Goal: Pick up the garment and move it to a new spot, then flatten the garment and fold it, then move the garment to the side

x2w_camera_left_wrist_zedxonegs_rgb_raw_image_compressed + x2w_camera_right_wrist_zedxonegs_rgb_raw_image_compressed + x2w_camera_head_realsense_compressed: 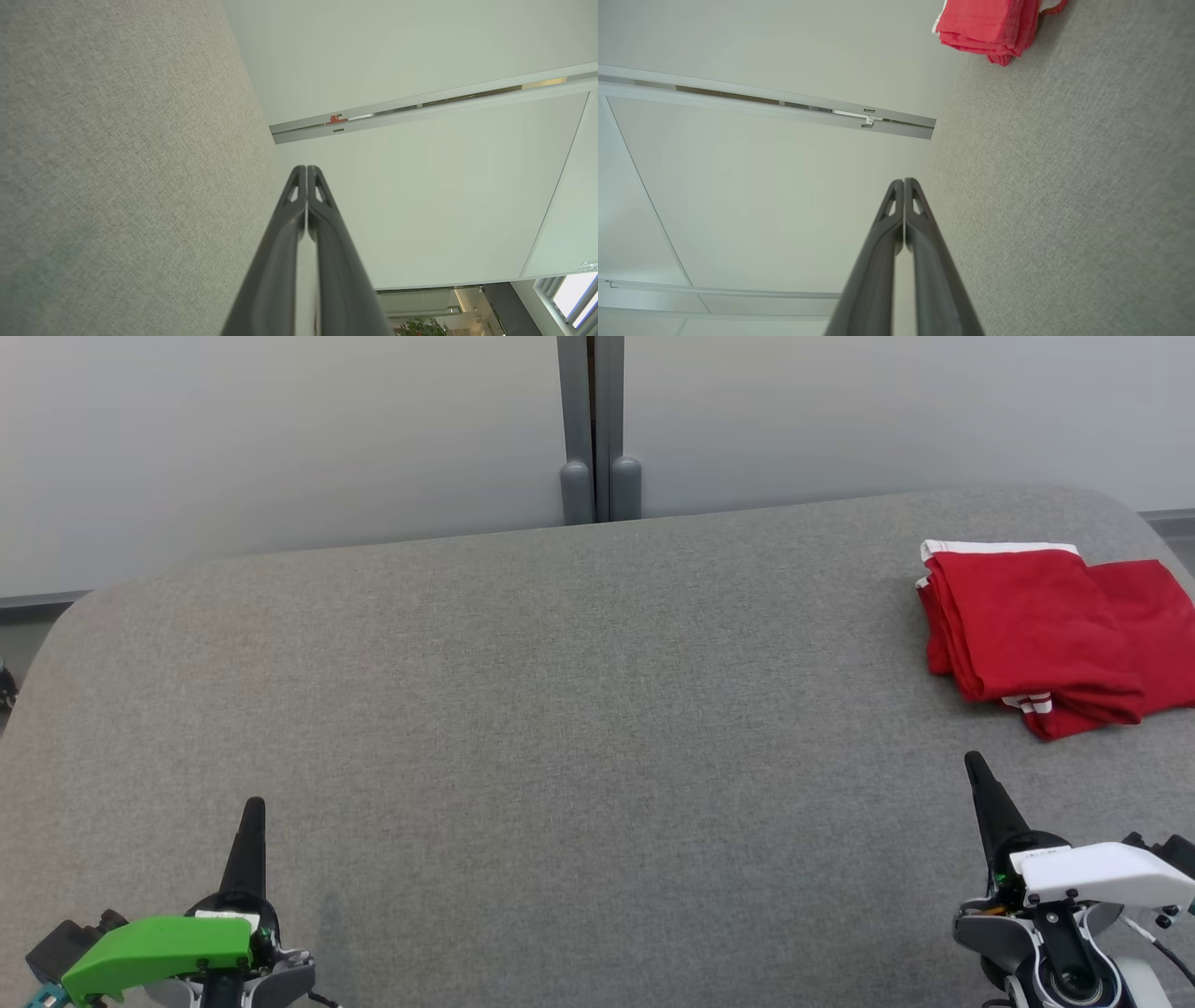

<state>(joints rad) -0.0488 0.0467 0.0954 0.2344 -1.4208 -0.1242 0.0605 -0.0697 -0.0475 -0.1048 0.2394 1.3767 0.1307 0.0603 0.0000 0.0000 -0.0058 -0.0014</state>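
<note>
While the red garment (1046, 635) hugs the tabletop's (560, 709) right edge, left gripper (254, 807) and right gripper (974, 761) sit pinched together at its near edge.

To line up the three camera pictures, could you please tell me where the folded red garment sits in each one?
Head view: red garment at the far right, beyond the right gripper.
Right wrist view: red garment at the top edge, right of centre.
Left wrist view: grey table at left, pale wall panels at right.
Shared landmark: the grey table.
</note>
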